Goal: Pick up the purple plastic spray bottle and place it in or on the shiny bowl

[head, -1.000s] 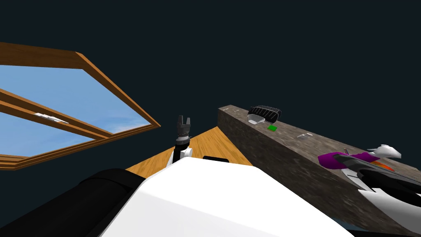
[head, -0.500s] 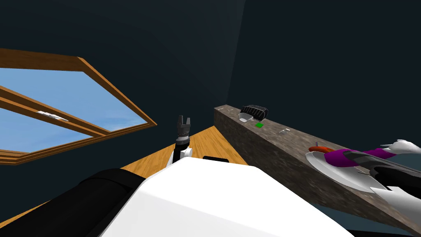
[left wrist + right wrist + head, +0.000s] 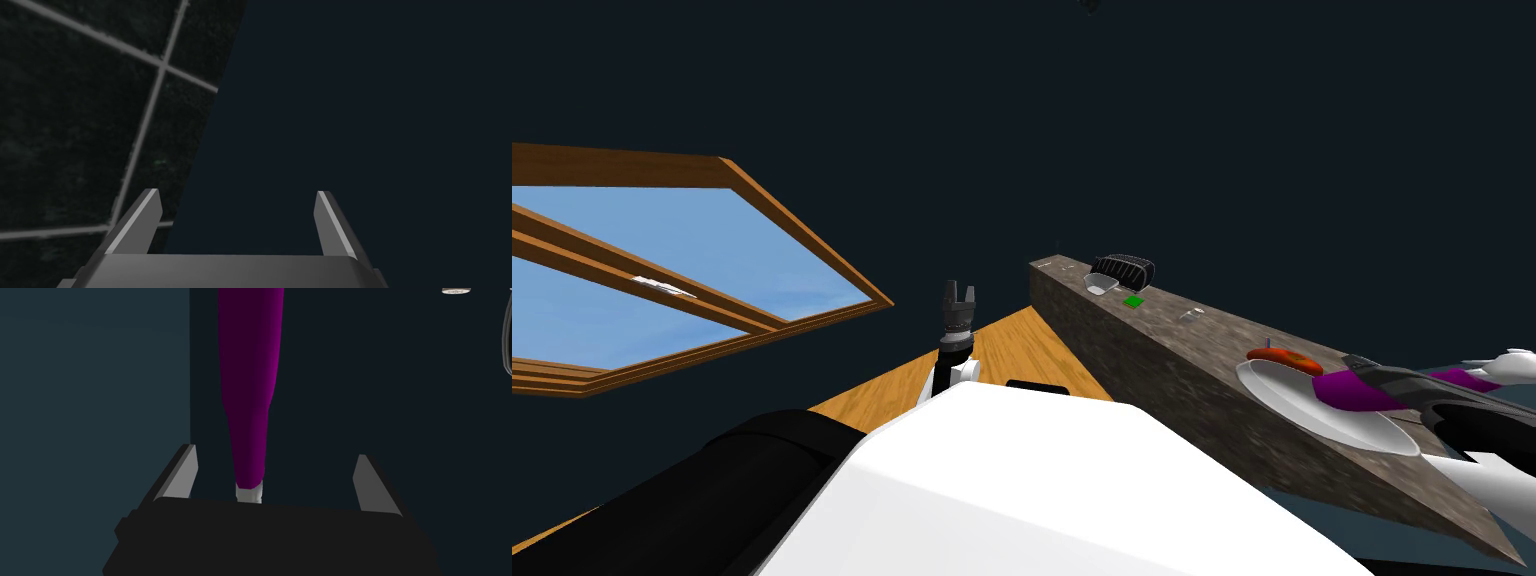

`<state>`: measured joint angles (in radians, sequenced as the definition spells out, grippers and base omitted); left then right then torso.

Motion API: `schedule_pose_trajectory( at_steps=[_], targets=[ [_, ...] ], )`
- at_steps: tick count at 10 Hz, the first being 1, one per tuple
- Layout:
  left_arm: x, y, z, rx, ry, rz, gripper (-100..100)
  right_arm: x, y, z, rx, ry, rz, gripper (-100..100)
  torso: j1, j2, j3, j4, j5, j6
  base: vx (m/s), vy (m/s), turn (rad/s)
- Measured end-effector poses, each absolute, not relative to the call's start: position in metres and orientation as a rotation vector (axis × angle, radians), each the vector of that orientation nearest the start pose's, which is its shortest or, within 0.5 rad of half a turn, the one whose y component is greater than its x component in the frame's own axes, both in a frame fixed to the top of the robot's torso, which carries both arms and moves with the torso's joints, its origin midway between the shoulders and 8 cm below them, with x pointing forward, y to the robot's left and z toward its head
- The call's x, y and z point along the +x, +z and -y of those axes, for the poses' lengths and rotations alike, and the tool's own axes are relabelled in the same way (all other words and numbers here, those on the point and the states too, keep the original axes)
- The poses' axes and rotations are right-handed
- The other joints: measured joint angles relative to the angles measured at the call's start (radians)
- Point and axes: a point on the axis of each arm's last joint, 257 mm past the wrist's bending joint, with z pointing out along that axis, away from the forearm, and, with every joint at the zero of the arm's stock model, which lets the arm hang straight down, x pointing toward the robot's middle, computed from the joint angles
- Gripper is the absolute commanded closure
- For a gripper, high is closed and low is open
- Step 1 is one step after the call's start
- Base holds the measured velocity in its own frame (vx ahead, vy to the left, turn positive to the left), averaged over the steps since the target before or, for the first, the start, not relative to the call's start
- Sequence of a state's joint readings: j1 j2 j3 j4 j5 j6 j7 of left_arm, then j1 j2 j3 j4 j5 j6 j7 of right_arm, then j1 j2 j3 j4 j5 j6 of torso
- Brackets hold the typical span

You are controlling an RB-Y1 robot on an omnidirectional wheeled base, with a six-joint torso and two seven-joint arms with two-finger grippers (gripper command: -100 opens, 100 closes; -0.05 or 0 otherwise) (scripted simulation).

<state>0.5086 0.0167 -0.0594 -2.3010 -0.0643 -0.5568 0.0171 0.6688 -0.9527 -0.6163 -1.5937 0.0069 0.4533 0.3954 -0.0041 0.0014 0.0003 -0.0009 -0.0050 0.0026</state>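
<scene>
One long speckled counter (image 3: 1162, 345) runs beneath your right gripper (image 3: 276, 454), and on it, under those fingers, lies the wide pale bowl (image 3: 1287, 405). The purple bottle (image 3: 1344, 393) is on its side in the air with the right gripper, its body reaching out beyond the fingertips and its pale neck against the gripper's dark body. Your right fingers stand apart, one on each side of the bottle, touching neither side. Take this as the carry, by the look of it: the bottle still moves along with the hand, not yet laid on the bowl. Do it well by keeping the hand steady and moving it slowly, so nothing knocks the bottle against the rim. Mind the small orange-red thing (image 3: 1284, 360) at the bowl's edge just beyond the fingertips. Your left gripper (image 3: 237, 200) hangs well apart from all this, fingers spread and empty.
</scene>
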Motion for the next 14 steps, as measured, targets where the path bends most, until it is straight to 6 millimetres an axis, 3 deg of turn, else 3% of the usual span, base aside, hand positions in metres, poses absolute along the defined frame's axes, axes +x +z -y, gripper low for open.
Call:
schedule_pose_trajectory(
  at_steps=[1, 2, 3, 11, 12, 14],
  targets=[
    [0.333, 0.040, -0.248, -0.562, -1.353, -0.612, 0, 0.231, -0.125, 0.806, 0.834, -0.707, -1.668, -100, 0.000, 0.000, 0.000, 0.000, 0.000, 0.000, 0.000, 0.000, 0.000],
    [0.333, 0.040, -0.248, -0.562, -1.353, -0.612, 0, 0.231, -0.125, 0.806, 0.834, -0.707, -1.668, 0, 0.001, 0.000, 0.000, 0.000, 0.000, 0.000, 0.000, 0.000, 0.000],
    [0.333, 0.040, -0.248, -0.562, -1.353, -0.612, 0, 0.231, -0.125, 0.806, 0.834, -0.707, -1.668, -100, 0.001, 0.000, 0.000, 0.000, 0.000, 0.000, -0.001, -0.009, -0.029],
    [0.333, 0.040, -0.248, -0.562, -1.353, -0.612, 0, 0.253, -0.066, 0.787, 0.805, -0.695, -1.671, -100, 0.000, 0.000, 0.000, 0.000, 0.000, 0.000, -0.002, -0.011, -0.027],
    [0.333, 0.040, -0.248, -0.562, -1.353, -0.612, 0, 0.253, -0.066, 0.786, 0.806, -0.696, -1.671, 0, 0.000, 0.000, 0.000, 0.000, 0.000, 0.000, 0.000, 0.000, 0.000],
    [0.333, 0.040, -0.248, -0.562, -1.353, -0.612, 0, 0.253, -0.066, 0.786, 0.806, -0.696, -1.671, 0, 0.001, 0.000, 0.000, 0.000, 0.000, 0.000, 0.000, 0.000, 0.000]
  ],
)
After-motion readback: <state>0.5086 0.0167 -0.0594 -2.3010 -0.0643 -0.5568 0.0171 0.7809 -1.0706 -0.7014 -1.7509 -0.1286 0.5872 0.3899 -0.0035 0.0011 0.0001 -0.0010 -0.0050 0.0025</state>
